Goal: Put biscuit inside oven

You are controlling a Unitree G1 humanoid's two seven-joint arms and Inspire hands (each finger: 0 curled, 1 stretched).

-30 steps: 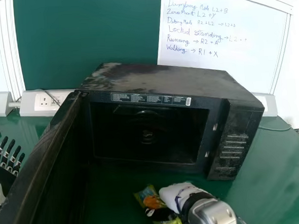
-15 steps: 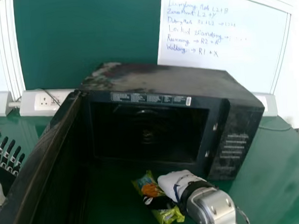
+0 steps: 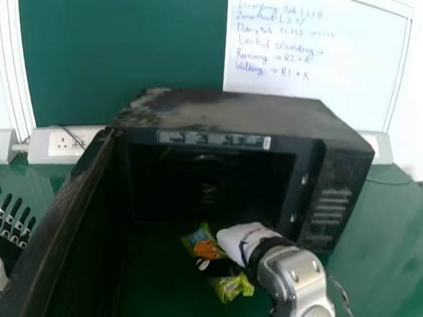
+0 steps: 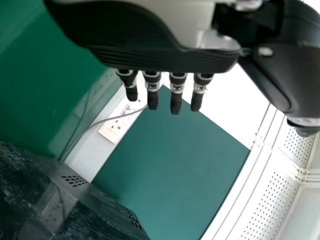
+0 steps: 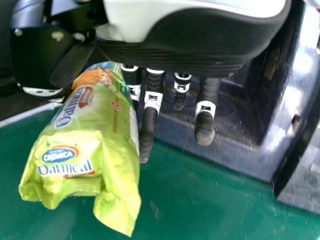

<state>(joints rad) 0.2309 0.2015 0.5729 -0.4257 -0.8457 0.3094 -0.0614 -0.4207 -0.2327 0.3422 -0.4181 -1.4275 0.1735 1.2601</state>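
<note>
Biscuit packet (image 3: 232, 288), green with an orange patch, is in the right hand (image 3: 240, 244), just in front of the opening of the black oven (image 3: 223, 115). The packet is outside the oven and over the green table (image 3: 377, 224); whether its underside touches the tabletop, I can't tell. In the right wrist view the hand is partly closed, its thumb (image 5: 45, 92) on one side of the wrapper and its fingers (image 5: 204, 125) on the other, reaching down fairly straight with a slight bend. The packet's crimped end hangs past them, puffed and creased.

The oven stands on the table with its door (image 3: 64, 218) swung wide on the robot's left (the inside is dark, though a round shape shows faintly at the back). Its control panel (image 3: 333, 208) is on the right side of the front.

The left hand (image 3: 7, 250) is beyond the door, at the left edge of the head view, open, fingers straight and spread, holding nothing. Behind the oven are a green board (image 3: 126, 49), a whiteboard (image 3: 320, 58) with handwriting and a wall socket (image 3: 67, 143)
</note>
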